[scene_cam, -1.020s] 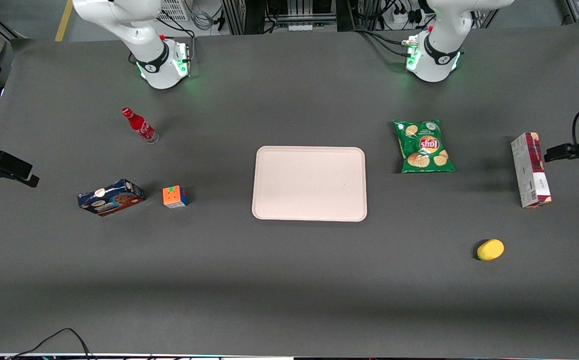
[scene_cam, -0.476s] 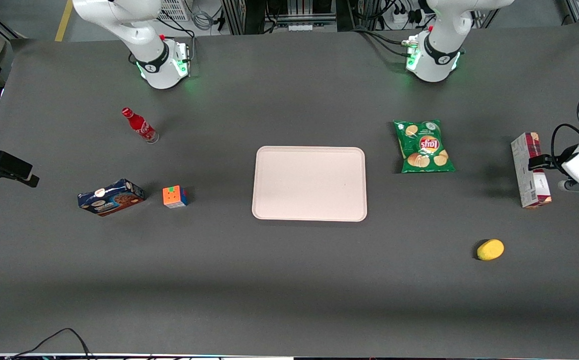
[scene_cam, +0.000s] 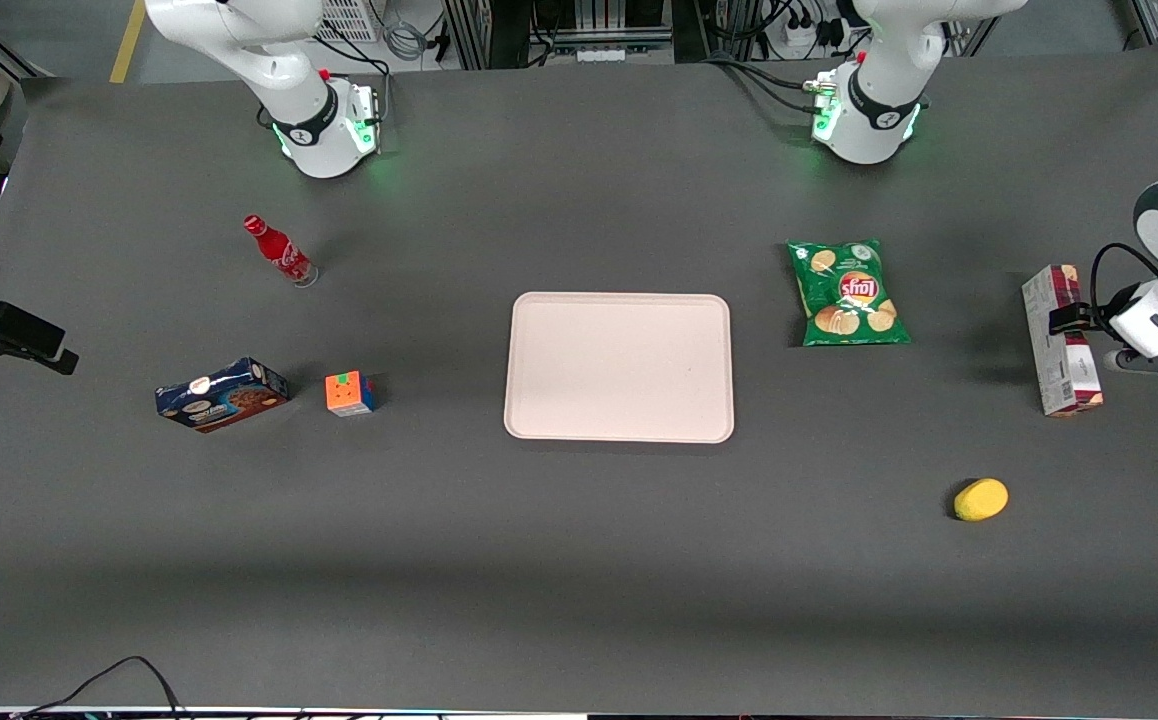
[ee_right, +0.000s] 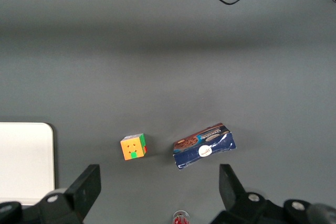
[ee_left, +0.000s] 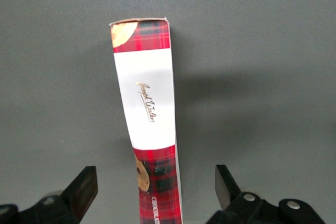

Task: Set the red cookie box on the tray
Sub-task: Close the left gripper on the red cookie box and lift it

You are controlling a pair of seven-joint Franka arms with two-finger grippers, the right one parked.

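Observation:
The red cookie box (scene_cam: 1061,375) lies on the table toward the working arm's end, its length running toward and away from the front camera. In the left wrist view it (ee_left: 149,108) shows a white panel and red plaid ends. My left gripper (scene_cam: 1151,360) hovers above the box, open and empty. In the left wrist view the gripper (ee_left: 155,187) has one finger on either side of the box's plaid end, both clear of it. The pale pink tray (scene_cam: 619,367) lies mid-table with nothing on it; its corner shows in the right wrist view (ee_right: 23,161).
A green chip bag (scene_cam: 847,292) lies between the tray and the red box. A yellow lemon (scene_cam: 981,499) sits nearer the front camera. Toward the parked arm's end are a Rubik's cube (scene_cam: 349,393), a blue cookie box (scene_cam: 222,394) and a red bottle (scene_cam: 279,250).
The left arm has come down lower over the red cookie box. The objects have not moved.

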